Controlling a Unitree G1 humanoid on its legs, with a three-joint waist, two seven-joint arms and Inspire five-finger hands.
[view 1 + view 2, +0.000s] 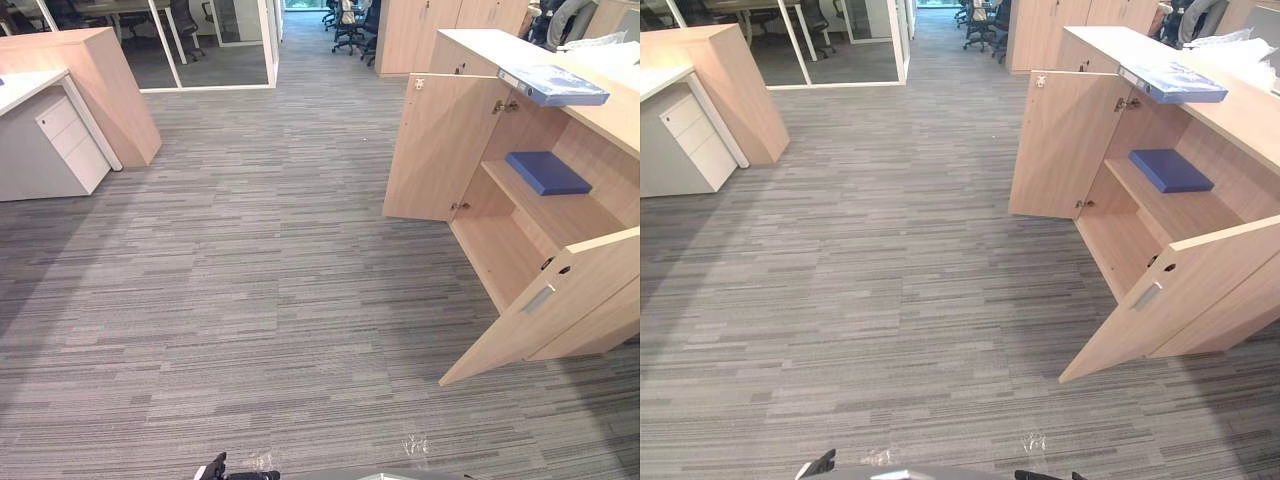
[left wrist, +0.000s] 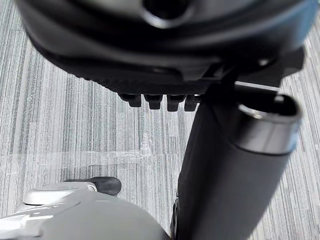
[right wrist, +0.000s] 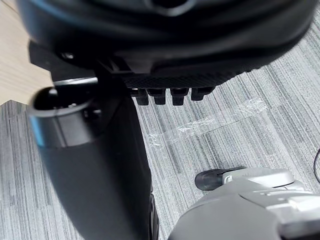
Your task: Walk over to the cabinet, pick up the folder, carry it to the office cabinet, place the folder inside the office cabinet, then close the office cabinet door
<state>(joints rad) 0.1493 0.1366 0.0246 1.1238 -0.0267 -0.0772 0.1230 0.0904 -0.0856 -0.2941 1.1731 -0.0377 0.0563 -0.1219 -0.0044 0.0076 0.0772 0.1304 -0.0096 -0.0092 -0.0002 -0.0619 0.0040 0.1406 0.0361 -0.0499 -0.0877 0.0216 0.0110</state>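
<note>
Approach step judged in hand: folder (image 1: 555, 85) noted on cabinet (image 1: 480, 45) top at 2 o'clock; left hand (image 2: 165, 50) and right hand (image 3: 165, 45) hung empty, fingers (image 2: 152, 100) relaxed open; walking closer is required before any grasp.

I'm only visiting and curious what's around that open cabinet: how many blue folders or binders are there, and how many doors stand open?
Dark blue folder on the shelf: 1
Light blue binder on the cabinet top: 1
Open cabinet doors, far and near: 2
Total: 4
</note>
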